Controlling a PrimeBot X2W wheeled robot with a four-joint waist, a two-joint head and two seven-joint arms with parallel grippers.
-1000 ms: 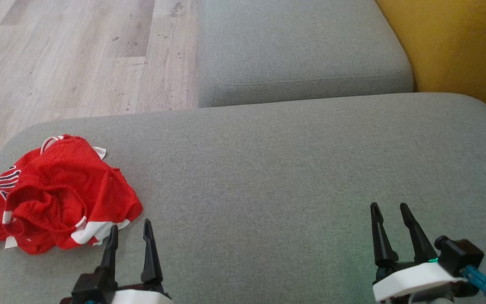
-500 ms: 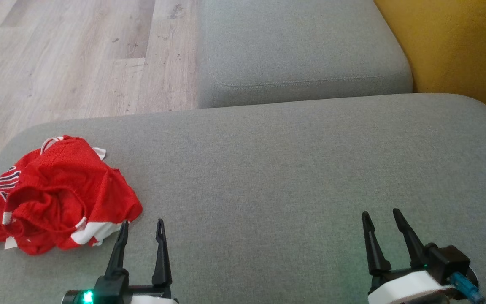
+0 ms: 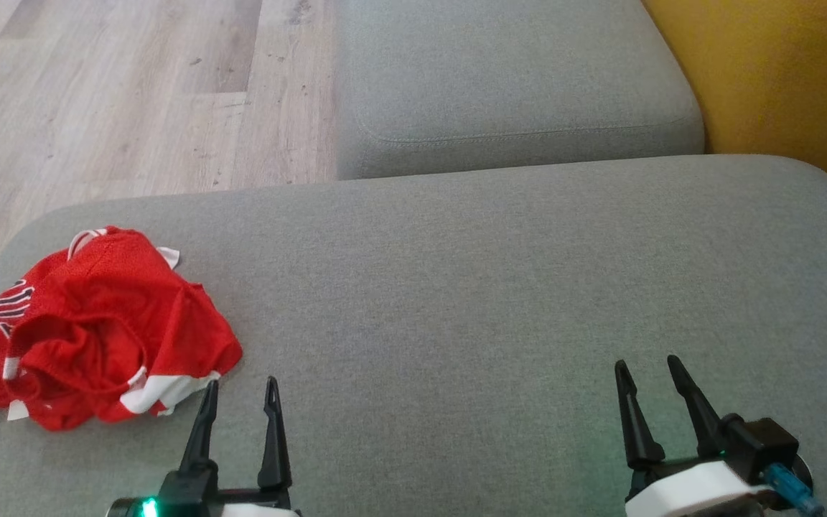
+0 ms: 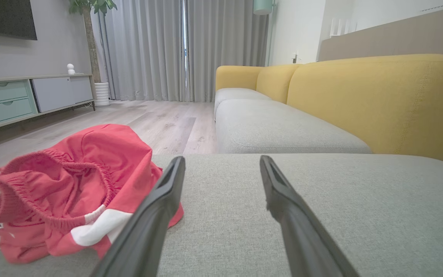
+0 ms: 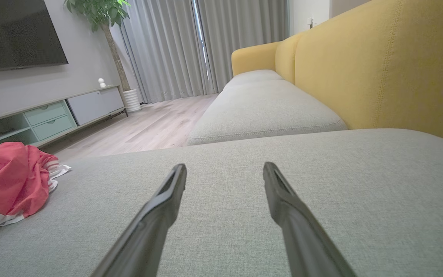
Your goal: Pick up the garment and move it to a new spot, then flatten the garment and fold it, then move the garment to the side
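So the garment (image 3: 97,330), a red mesh thing with white trim and some dark lettering, is sitting all crumpled up in a heap at the left end of the big grey seat cushion (image 3: 456,287), close to the cushion's left edge. An elastic waistband is showing in the bunched-up part in the left wrist view, and a white band is sticking out at the edge nearest the robot. The left gripper (image 3: 241,384) is hanging just beside that white edge, on the garment's right side, with its two fingers spread well apart and gripping nothing. I can't tell if its left finger is actually brushing the cloth or not. The right gripper (image 3: 647,362) is hovering low over bare cushion, well apart from the garment toward the right end, its fingers likewise spread with nothing between them. A second grey cushion (image 3: 514,79) is lying beyond the first one, a yellow backrest (image 3: 779,79) is running along the right side, and pale wood floor (image 3: 133,93) is showing to the left. Further back, grey curtains (image 4: 160,50) are hanging, and a low cabinet (image 4: 14,100) is standing along the wall.
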